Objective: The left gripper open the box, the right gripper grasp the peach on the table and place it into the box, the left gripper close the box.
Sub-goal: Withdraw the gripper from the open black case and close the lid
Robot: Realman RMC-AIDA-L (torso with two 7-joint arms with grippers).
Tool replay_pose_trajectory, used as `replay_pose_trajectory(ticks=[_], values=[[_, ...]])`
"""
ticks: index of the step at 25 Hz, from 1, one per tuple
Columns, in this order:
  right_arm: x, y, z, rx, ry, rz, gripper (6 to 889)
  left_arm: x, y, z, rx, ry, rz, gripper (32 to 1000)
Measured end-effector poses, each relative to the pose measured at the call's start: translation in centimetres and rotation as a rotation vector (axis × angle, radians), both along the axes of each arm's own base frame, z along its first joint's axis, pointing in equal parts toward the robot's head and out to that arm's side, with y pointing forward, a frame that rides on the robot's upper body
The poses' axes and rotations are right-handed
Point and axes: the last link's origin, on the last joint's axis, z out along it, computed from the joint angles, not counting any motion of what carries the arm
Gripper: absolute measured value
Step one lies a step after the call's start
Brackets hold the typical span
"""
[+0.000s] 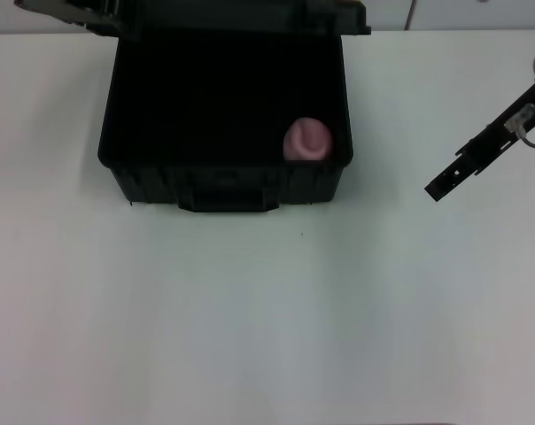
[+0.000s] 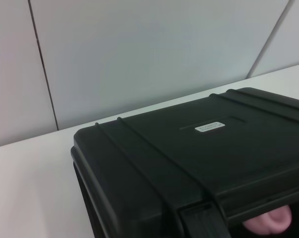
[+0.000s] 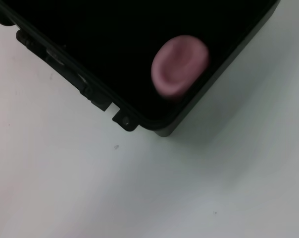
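Box (image 1: 223,181), black hard plastic, lid up, holds round matte pink peach (image 1: 306,140) in corner nearest right gripper (image 1: 438,189); its fingers' state: can't tell.

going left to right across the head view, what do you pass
box → peach, lying inside the box at its front right corner → bare table → right gripper, hanging over the table, clear of the box
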Motion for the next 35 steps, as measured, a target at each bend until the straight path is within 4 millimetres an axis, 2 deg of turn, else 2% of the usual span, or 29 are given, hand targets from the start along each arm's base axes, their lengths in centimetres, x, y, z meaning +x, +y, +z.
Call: replay_pose_trajectory(ticks=[35], values=[[0.02, 0.09, 0.0, 0.007, 0.0, -0.001, 854, 0.05, -0.21, -0.06, -0.019, 0.015, 0.006, 431]])
